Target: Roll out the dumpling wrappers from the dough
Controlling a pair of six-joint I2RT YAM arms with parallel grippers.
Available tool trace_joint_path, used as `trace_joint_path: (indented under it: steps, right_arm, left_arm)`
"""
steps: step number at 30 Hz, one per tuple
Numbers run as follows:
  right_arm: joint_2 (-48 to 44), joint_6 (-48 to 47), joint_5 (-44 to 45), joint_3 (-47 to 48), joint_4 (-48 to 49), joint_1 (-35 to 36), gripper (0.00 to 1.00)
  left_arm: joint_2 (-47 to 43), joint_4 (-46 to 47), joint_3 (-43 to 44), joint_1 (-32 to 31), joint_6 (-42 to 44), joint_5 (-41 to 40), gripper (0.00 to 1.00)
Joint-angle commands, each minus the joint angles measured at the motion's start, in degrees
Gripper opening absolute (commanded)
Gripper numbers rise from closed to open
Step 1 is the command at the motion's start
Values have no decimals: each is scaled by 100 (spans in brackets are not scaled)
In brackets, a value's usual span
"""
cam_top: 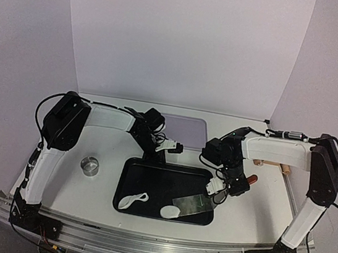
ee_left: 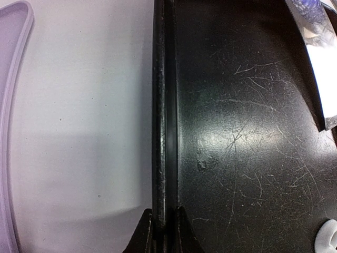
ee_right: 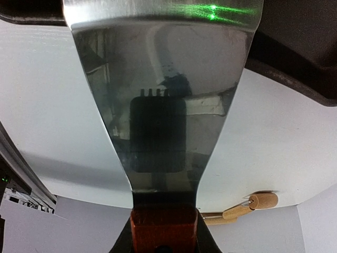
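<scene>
A black tray [cam_top: 163, 172] lies in the middle of the table. In it, a ragged white strip of dough [cam_top: 133, 201] rests at the front left and a small round dumpling wrapper [cam_top: 170, 212] at the front middle. My left gripper [cam_top: 154, 157] is shut on the tray's back rim [ee_left: 165, 132], one finger on each side. My right gripper [cam_top: 231, 186] is shut on the red-brown handle [ee_right: 163, 229] of a metal scraper. The scraper's blade [cam_top: 193, 203] slants down into the tray just right of the wrapper.
A metal ring cutter [cam_top: 90, 165] stands left of the black tray. A lavender tray [cam_top: 184, 128] lies behind it. A wooden rolling pin [cam_top: 270, 166] lies at the right, behind my right arm; its handle [ee_right: 253, 203] shows in the right wrist view.
</scene>
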Motion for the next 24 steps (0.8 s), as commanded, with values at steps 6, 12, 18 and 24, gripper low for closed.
trace_joint_path:
  steps: [6, 12, 18, 24]
  right_arm:
    - [251, 360, -409, 469, -141, 254, 0]
    - [533, 492, -209, 666, 20, 343, 0]
    - [701, 491, -205, 767, 132, 508, 0]
    - [737, 571, -743, 812, 111, 641, 0]
  left_arm:
    - [-56, 144, 198, 12, 341, -518, 0]
    - [-71, 155, 212, 11, 310, -540, 0]
    - [-76, 145, 199, 10, 254, -558, 0]
    - [-84, 149, 174, 7, 265, -584, 0]
